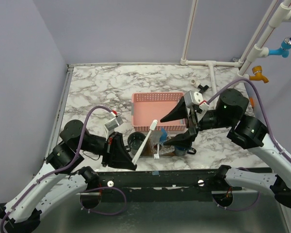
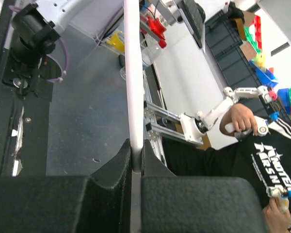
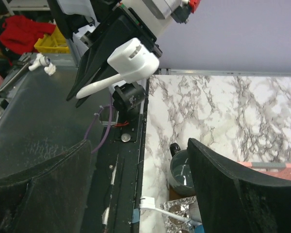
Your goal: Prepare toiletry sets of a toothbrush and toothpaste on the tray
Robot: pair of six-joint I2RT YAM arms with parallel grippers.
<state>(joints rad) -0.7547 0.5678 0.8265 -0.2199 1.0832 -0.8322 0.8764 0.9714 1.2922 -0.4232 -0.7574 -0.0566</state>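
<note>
My left gripper [image 1: 128, 158] is shut on the handle end of a white toothbrush [image 1: 144, 141], which slants up toward the pink basket. The left wrist view shows that handle [image 2: 132, 87] pinched between the two black fingers [image 2: 111, 167]. My right gripper [image 1: 166, 131] is open and hangs over the brown tray [image 1: 167, 153], nothing between its jaws. In the right wrist view the held toothbrush's head [image 3: 133, 58] is ahead of the open right gripper [image 3: 139, 160]. Another toothbrush [image 3: 157, 209] stands in a clear holder below. I cannot make out the toothpaste.
A pink mesh basket [image 1: 157, 104] stands behind the tray. A dark mug [image 1: 136, 141] sits at the tray's left end, also seen as the mug [image 3: 182, 170] under my right finger. A clear holder with round holes stands on the tray. The table's near edge [image 1: 155, 171] is close.
</note>
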